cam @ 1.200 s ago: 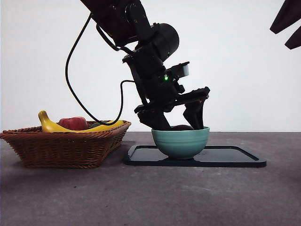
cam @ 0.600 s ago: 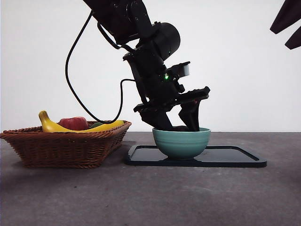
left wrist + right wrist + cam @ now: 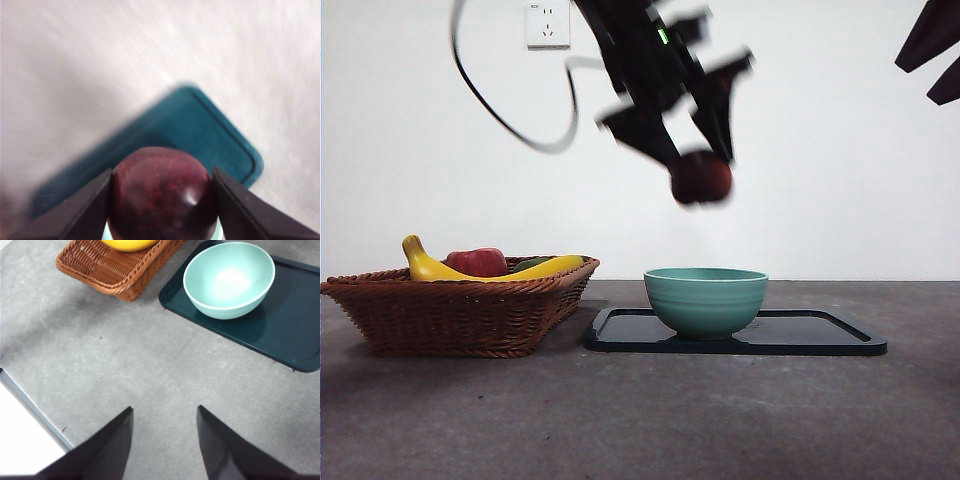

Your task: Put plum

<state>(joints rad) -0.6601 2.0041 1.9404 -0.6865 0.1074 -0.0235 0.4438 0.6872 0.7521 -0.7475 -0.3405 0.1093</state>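
The plum point(image 3: 701, 178), dark maroon and glossy, hangs high in the air above the teal bowl point(image 3: 705, 300). My left gripper point(image 3: 699, 163) is shut on it, blurred by motion. In the left wrist view the plum point(image 3: 162, 192) fills the gap between the two jaws of the left gripper point(image 3: 161, 175), with the dark tray point(image 3: 200, 125) far below. The bowl point(image 3: 229, 280) looks empty in the right wrist view. My right gripper point(image 3: 165, 412) is open over bare table, away from the bowl.
The bowl stands on a dark tray point(image 3: 820, 335). Left of it sits a wicker basket point(image 3: 460, 305) holding a yellow banana point(image 3: 500, 268) and a red fruit point(image 3: 475, 262). The waiting arm shows as a black tip point(image 3: 930, 50) at the top right corner.
The left gripper has risen fast out of the bowl, carrying the plum from bowl level to high above it.
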